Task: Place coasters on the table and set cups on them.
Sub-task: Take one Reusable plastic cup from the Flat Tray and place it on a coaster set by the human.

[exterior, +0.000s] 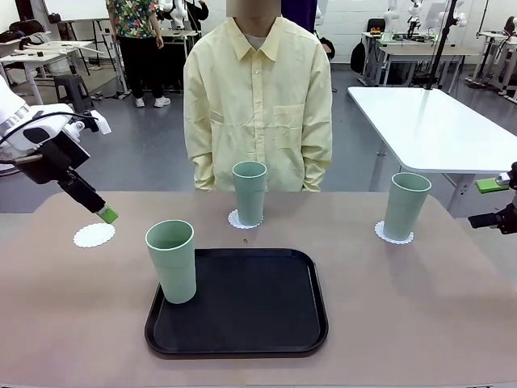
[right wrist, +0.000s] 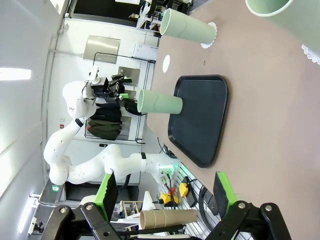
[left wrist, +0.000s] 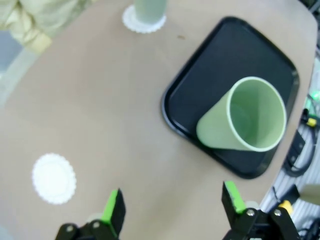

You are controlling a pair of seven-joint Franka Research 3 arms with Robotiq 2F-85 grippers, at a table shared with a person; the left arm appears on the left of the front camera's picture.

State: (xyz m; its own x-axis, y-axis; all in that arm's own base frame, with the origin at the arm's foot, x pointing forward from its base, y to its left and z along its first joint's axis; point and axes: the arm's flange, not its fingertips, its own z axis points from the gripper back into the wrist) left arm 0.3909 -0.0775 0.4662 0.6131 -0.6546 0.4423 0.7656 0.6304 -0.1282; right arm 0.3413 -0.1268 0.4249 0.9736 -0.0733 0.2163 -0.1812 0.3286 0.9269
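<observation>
- The table (exterior: 420, 323) carries 3 cups and 3 coasters, and a black tray (exterior: 258, 311) lies in the middle of its near side.
- The middle cup (exterior: 249, 191) stands upright on the middle coaster (exterior: 236, 220), at the far edge just in front of the person (exterior: 257, 105), who wears a pale yellow shirt.
- The right cup (exterior: 405, 204) stands upright on the right coaster (exterior: 393, 237), towards the right end of the table.
- The tray cup (exterior: 172, 260) stands upright inside the tray, on its left side, and no coaster is under it.
- The left coaster (exterior: 94, 235) lies alone on the left part of the table, apart from the tray, with nothing on it.
- The left gripper (exterior: 105, 214) hangs tilted above the table, with its tip just beside the left coaster. In the left wrist view its fingers (left wrist: 112, 207) are wide apart with nothing between them, and the same coaster (left wrist: 54, 178) lies a little to one side of them.
- The right gripper (exterior: 491, 202) is at the right edge of the table, near the right cup but not touching it. In the right wrist view its fingers (right wrist: 221, 192) are also wide apart and hold nothing.
</observation>
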